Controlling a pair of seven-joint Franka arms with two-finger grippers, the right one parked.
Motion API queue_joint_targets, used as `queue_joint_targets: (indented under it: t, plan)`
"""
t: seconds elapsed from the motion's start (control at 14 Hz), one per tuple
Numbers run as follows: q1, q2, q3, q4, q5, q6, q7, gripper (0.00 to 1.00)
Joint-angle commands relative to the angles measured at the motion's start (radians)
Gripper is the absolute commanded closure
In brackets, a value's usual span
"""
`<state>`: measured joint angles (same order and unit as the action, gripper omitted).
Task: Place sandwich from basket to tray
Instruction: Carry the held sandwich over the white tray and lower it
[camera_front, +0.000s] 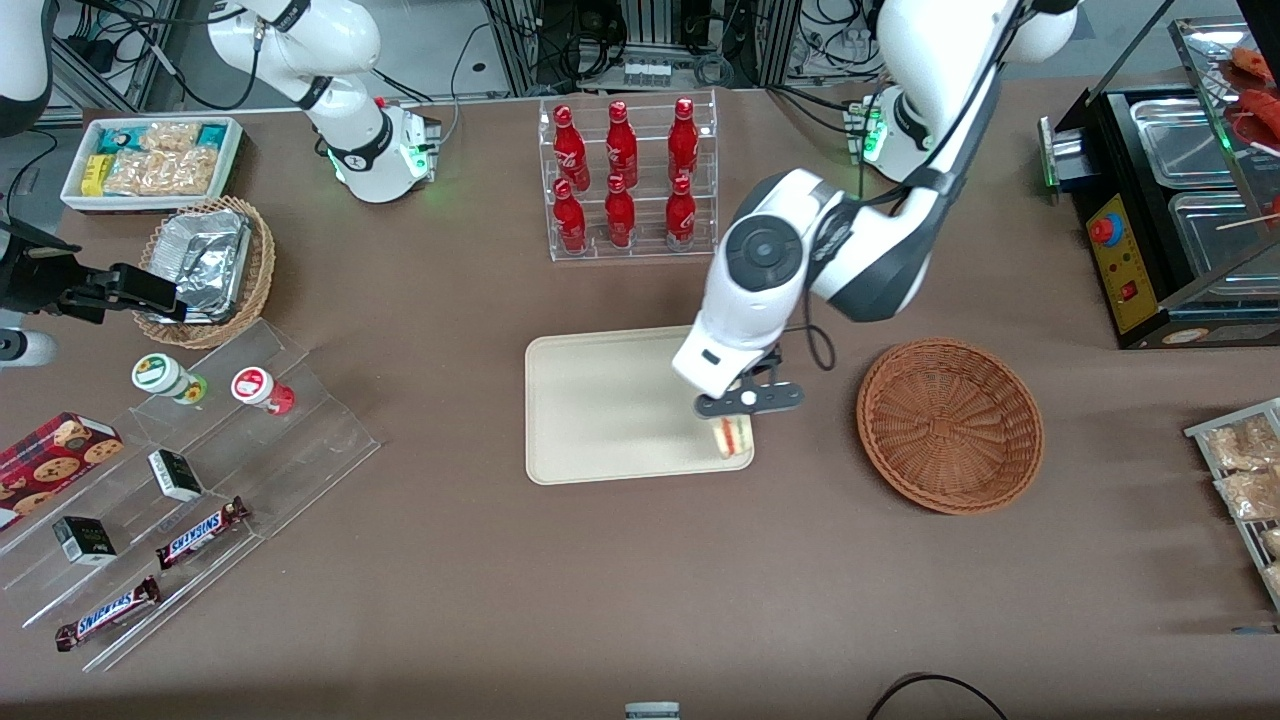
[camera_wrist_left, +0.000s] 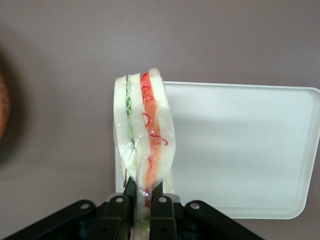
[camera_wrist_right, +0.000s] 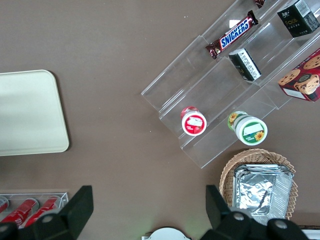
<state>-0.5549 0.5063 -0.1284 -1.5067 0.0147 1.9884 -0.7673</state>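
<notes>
We see the gripper (camera_front: 737, 412) clamped on the sandwich (camera_wrist_left: 144, 145), above the tray's (camera_front: 600, 410) corner nearest the basket (camera_front: 950, 424).

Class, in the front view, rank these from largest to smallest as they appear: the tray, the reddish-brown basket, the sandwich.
1. tray
2. basket
3. sandwich, held in the gripper over the tray's corner nearest the basket.
</notes>
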Motion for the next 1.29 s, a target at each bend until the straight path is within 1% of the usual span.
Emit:
queue_joint_targets:
  t: [0.0, 0.07, 0.21, 0.5, 0.71, 0.79, 1.07, 1.21]
  plan:
    - [-0.048, 0.086, 0.012, 0.083, -0.012, 0.003, -0.018, 1.00]
    - [-0.054, 0.100, 0.010, 0.088, -0.012, 0.015, -0.020, 1.00]
    - [-0.054, 0.120, -0.026, 0.089, -0.010, 0.048, -0.023, 1.00]
    - [-0.056, 0.169, -0.065, 0.089, -0.004, 0.144, -0.041, 1.00]
    - [-0.056, 0.202, -0.076, 0.088, -0.007, 0.150, -0.036, 1.00]
    - [-0.056, 0.213, -0.094, 0.089, -0.004, 0.156, -0.038, 1.00]
    - [-0.056, 0.221, -0.100, 0.083, -0.001, 0.158, -0.029, 1.00]
    - [-0.086, 0.228, -0.099, 0.083, 0.001, 0.158, -0.030, 1.00]
